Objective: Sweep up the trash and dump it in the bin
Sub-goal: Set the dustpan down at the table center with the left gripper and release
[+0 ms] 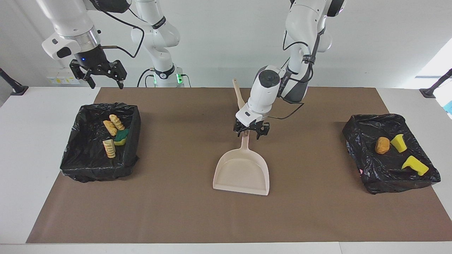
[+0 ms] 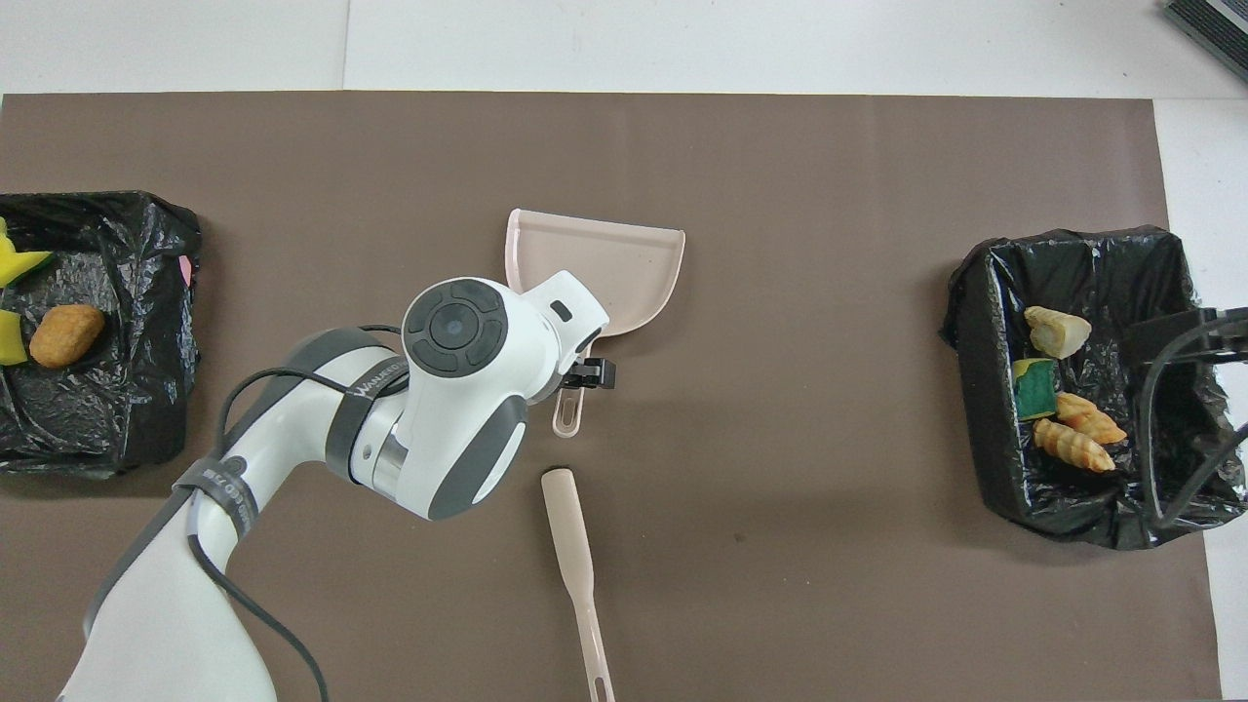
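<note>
Golden pastries (image 1: pixel 113 125), green sponge (image 1: pixel 122 137), yellow foam (image 1: pixel 415 165) in black bins; both claws apart.

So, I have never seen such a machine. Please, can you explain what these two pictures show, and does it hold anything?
These are two robot arms at a table, photographed once from across the table and once from above. The left gripper is over the handle of the beige dustpan, open, so the pan lies free on the brown mat. The right gripper waits open in the air above one black-lined bin. All the trash lies in the two bins; the second bin is at the left arm's end. The brush lies nearer to the robots than the dustpan. Nothing is held.
</note>
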You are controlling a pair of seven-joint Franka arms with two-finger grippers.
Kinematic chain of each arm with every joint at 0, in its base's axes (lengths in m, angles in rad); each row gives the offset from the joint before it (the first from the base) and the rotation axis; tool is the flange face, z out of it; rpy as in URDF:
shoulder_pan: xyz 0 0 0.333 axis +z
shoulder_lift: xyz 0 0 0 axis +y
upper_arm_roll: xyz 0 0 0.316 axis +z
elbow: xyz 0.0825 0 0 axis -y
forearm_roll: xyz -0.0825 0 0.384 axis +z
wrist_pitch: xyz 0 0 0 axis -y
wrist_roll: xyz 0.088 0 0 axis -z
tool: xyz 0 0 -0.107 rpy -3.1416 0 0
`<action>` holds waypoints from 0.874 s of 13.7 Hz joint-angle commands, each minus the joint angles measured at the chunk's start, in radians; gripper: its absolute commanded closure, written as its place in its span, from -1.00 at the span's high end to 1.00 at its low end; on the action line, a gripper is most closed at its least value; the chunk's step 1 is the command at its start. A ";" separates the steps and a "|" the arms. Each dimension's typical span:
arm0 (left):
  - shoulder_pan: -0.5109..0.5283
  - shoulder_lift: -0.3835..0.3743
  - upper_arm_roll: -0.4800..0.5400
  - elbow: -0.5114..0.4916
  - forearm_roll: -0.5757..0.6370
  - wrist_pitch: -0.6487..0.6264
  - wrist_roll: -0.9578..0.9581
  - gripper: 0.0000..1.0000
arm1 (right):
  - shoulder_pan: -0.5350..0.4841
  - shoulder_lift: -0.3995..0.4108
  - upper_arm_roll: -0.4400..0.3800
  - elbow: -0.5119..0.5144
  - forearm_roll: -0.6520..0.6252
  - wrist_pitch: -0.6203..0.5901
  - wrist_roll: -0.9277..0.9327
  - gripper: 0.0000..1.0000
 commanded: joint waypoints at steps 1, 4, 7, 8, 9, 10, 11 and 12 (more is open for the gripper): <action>0.088 -0.073 0.001 0.007 -0.003 -0.101 0.005 1.00 | -0.003 -0.019 0.004 -0.018 0.016 -0.005 0.015 1.00; 0.181 -0.122 0.001 0.007 -0.001 -0.149 0.101 1.00 | -0.004 -0.019 0.004 -0.018 0.016 -0.006 0.015 1.00; 0.301 -0.183 0.001 0.007 -0.001 -0.256 0.291 1.00 | -0.005 -0.019 0.004 -0.018 0.018 -0.006 0.015 1.00; 0.335 -0.194 0.001 0.007 -0.001 -0.290 0.349 1.00 | -0.005 -0.019 0.004 -0.018 0.018 -0.006 0.015 1.00; 0.364 -0.200 0.001 0.007 -0.001 -0.311 0.403 1.00 | -0.005 -0.019 0.004 -0.018 0.018 -0.006 0.015 1.00; 0.391 -0.210 0.003 0.010 -0.001 -0.333 0.448 1.00 | -0.005 -0.019 0.004 -0.018 0.018 -0.006 0.015 1.00; 0.418 -0.222 0.003 0.017 0.001 -0.357 0.477 1.00 | -0.005 -0.019 0.004 -0.018 0.018 -0.005 0.015 1.00; 0.447 -0.228 0.001 0.042 0.001 -0.403 0.501 1.00 | -0.003 -0.019 0.004 -0.018 0.018 -0.005 0.015 1.00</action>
